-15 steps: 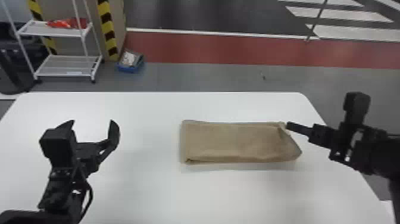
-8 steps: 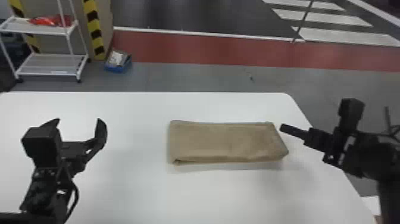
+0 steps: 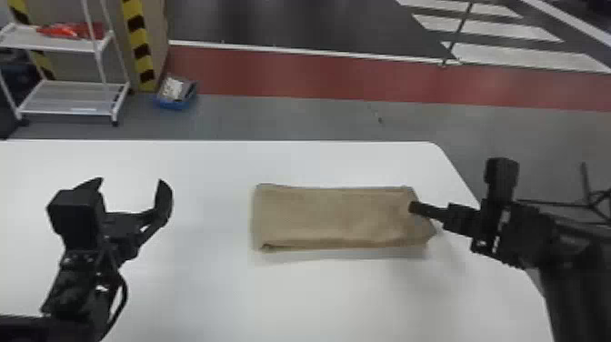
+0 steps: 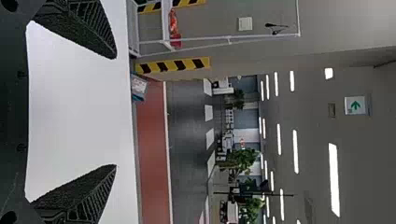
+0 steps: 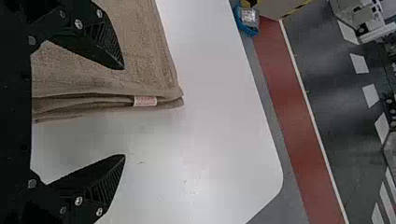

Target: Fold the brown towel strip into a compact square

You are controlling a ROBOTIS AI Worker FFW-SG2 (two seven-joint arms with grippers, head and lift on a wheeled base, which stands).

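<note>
The brown towel [image 3: 327, 216] has its end by the wide-open right gripper [image 5: 124, 112], the left gripper [image 4: 116, 111] is open too, and folding probably needs a low pinch, then a flip.

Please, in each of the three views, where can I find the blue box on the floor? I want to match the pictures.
Head view: upper left, the blue box stands near the white rack.
Left wrist view: past the edge of the table, near the striped post.
Right wrist view: past the table edge, near a striped edge.
Shared landmark: the red floor strip, beginning beside the box.
</note>
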